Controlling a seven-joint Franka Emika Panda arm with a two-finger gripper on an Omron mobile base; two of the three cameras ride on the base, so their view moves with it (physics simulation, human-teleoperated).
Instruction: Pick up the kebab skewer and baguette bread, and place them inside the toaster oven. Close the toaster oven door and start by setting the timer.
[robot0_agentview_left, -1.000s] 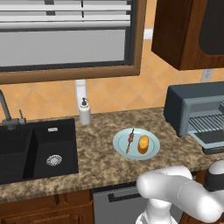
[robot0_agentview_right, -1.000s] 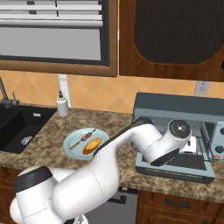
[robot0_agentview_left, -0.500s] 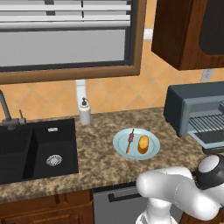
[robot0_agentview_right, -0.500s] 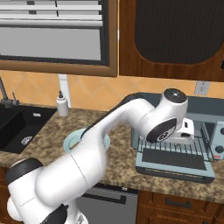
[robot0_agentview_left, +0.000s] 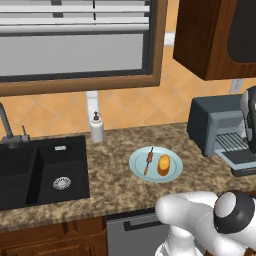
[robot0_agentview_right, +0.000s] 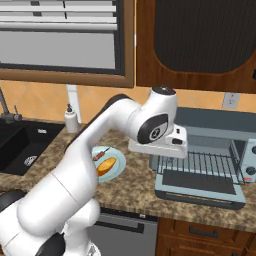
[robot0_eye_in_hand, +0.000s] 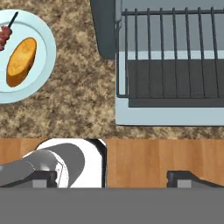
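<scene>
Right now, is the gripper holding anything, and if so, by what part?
Nothing is held. The gripper is open and empty; the kebab skewer and baguette bread lie on the plate.

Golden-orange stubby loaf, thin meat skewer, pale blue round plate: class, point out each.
Golden-orange stubby loaf (robot0_agentview_left: 163, 165), left base view, crust middle.
Thin meat skewer (robot0_agentview_left: 148, 160), left base view, mid-stick chunks.
Pale blue round plate (robot0_eye_in_hand: 26, 94), hand view, bare rim.

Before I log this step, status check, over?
Gripper open, empty, above counter edge. Skewer and bread on plate. Toaster oven door down, rack bare. Nothing in the way.
</scene>
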